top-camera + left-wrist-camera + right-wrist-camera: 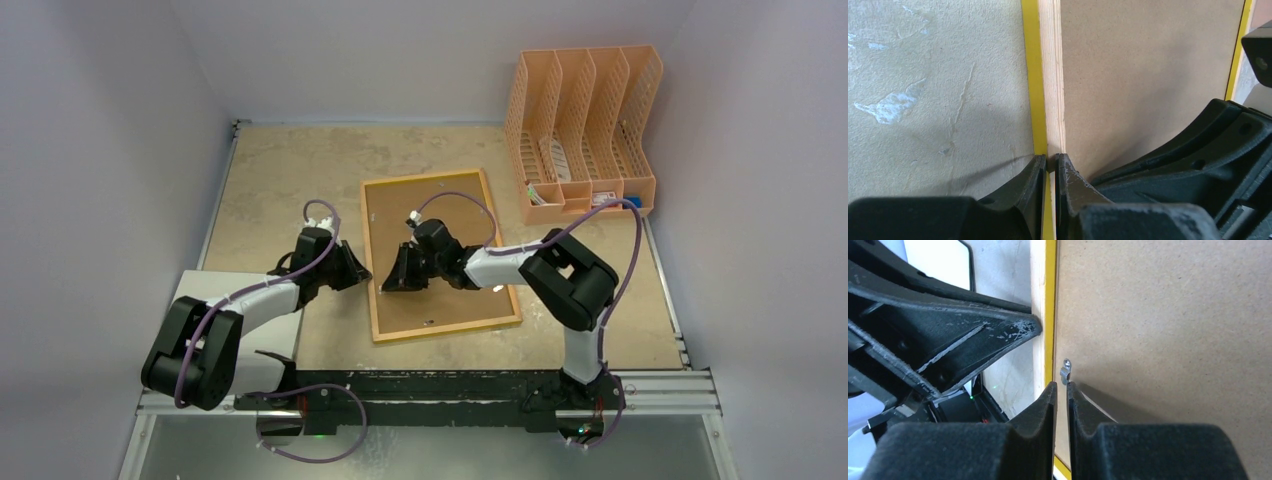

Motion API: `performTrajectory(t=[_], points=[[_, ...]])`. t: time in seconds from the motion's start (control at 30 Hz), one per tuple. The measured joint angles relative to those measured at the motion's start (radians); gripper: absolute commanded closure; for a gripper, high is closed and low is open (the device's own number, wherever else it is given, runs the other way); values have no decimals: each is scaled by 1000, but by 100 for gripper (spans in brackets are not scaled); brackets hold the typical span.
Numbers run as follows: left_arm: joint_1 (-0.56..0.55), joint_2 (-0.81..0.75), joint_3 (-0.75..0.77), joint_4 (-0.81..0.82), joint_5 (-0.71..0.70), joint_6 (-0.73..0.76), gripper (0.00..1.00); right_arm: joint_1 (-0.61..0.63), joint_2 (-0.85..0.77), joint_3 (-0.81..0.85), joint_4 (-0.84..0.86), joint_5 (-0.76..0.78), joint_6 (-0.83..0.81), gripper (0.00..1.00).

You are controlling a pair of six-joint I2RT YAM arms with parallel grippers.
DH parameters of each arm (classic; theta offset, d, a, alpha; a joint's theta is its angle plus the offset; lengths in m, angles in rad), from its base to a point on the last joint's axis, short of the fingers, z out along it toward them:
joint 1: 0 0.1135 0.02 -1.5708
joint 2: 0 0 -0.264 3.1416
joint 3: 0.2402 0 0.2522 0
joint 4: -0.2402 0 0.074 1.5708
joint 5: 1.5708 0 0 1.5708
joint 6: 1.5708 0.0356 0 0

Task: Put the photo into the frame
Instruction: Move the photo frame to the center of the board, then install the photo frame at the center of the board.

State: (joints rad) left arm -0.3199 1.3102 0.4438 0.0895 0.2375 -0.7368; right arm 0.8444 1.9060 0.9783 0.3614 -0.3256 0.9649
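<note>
The left gripper [1049,159] is clamped on the left rail of the frame [1052,75], with one finger on each side of the pale wood. The right gripper [1062,388] has its fingers almost together, tips just below a small metal clip [1065,371] at the edge of the brown backing board [1158,340]. The frame lies flat, back up, mid-table [280,180].

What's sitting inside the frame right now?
A brown backing board fills the frame, with a small metal tab at its edge. Whatever lies beneath the board is covered, so it cannot be seen.
</note>
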Motion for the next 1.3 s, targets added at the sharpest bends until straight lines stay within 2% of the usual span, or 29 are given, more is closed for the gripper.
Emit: performTrajectory(t=[0.37, 0.9, 1.03, 1.3], points=[[-2, -9, 0, -8, -21, 16, 96, 3, 54, 74, -32, 38, 0, 85], [-2, -9, -1, -5, -19, 15, 96, 8, 35, 74, -66, 75, 3, 79], [-2, -9, -1, -5, -20, 15, 96, 8, 23, 58, -69, 77, 5, 82], [-2, -9, -1, -5, -20, 15, 96, 13, 22, 45, -64, 67, 16, 93]])
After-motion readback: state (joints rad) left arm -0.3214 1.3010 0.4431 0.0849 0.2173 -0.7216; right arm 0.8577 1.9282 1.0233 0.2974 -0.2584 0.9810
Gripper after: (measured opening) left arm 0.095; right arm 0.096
